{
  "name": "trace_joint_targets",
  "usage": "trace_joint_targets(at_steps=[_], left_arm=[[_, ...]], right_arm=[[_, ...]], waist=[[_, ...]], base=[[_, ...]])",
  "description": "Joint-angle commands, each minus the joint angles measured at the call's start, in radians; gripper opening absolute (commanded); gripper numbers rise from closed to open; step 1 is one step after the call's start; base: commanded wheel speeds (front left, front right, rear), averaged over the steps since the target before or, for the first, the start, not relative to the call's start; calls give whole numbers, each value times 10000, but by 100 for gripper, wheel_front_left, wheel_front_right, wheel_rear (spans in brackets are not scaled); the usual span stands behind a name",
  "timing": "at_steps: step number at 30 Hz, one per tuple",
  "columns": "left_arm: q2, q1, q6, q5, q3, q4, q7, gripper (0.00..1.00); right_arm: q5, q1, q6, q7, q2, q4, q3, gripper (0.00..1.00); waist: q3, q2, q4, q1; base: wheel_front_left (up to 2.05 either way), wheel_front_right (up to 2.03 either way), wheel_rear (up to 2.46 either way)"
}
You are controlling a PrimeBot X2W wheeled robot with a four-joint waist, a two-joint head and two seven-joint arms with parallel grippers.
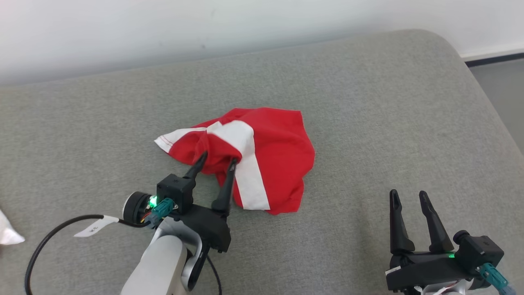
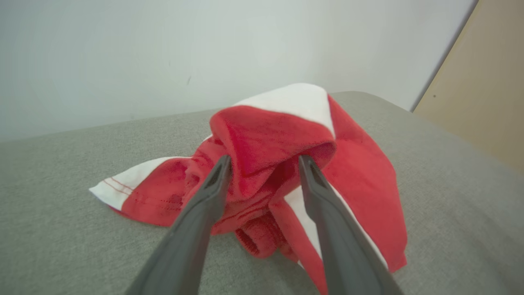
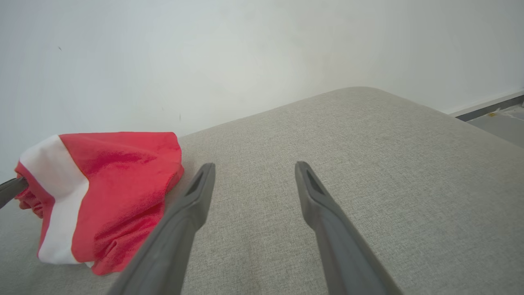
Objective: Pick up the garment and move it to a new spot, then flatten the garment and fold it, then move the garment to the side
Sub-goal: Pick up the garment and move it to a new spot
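The garment (image 1: 278, 151) is seen crumpled on the grey upholstered seat (image 1: 368, 102). A bunched fold is straddled by the left end effector (image 1: 219, 158), whose fingers are spread and no longer clamped. The right end effector (image 1: 408, 193) is held apart and empty, with the garment well to its left. Lifting and moving are judged done: flattening and folding are left.

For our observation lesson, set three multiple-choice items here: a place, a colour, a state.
1. Where is the garment? A) on the grey cushion B) on the floor C) in a basket
2. Its colours? A) blue, yellow B) red, white C) all black
3. The right end effector is: A) shut on the garment B) open, apart from it C) shut on a cable
Answers: 1 A, it lies on the cushion; 2 B, red with white bands; 3 B, spread wide over bare cushion.
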Motion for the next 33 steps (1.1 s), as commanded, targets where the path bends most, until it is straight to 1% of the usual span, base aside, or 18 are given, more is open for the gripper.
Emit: trace_joint_targets(at_steps=[1,6,13,17,21,24,26,28,31,33], left_arm=[[-66,-129,6,-50,-27,-51,-77,100],[-47,-251,139,49,34,-733,-248,100],[706,571,485,285,655,-2043,-278,100],[1200,1441,681,402,1135,-2635,-281,100],[1491,2412,853,496,1708,-3283,-283,100],[1534,3138,923,628,2147,-3791,-284,100],[1378,3582,997,628,2467,-4182,-284,100],[1297,3985,971,763,2802,-4509,-286,100],[921,4520,944,977,3271,-5023,-285,100],[701,4849,829,1114,3588,-5288,-285,100]], right_arm=[[-41,67,34,-27,3,-18,-27,100],[-138,232,34,-27,6,-112,-104,100],[-232,386,34,-27,1,-315,-202,100],[-303,444,34,-27,4,-389,-243,100],[-354,518,34,-27,4,-459,-276,100],[-391,650,34,-29,3,-546,-328,100],[-457,675,34,-29,4,-592,-355,100],[-493,733,34,-27,3,-624,-379,100],[-558,817,34,-29,4,-652,-376,100],[-565,842,34,-27,3,-676,-394,100]], waist=[[-114,0,148,0],[-315,0,538,0],[-604,0,959,0],[-748,0,1118,0],[-890,0,1222,0],[-988,0,1321,0],[-1022,0,1393,0],[-1041,0,1452,0],[-1074,0,1501,0],[-1083,0,1524,0]], base=[[0,0,0],[0,0,0],[0,0,0],[0,0,0],[0,0,0],[0,0,0],[0,0,0],[0,0,0],[0,0,0],[0,0,0]])
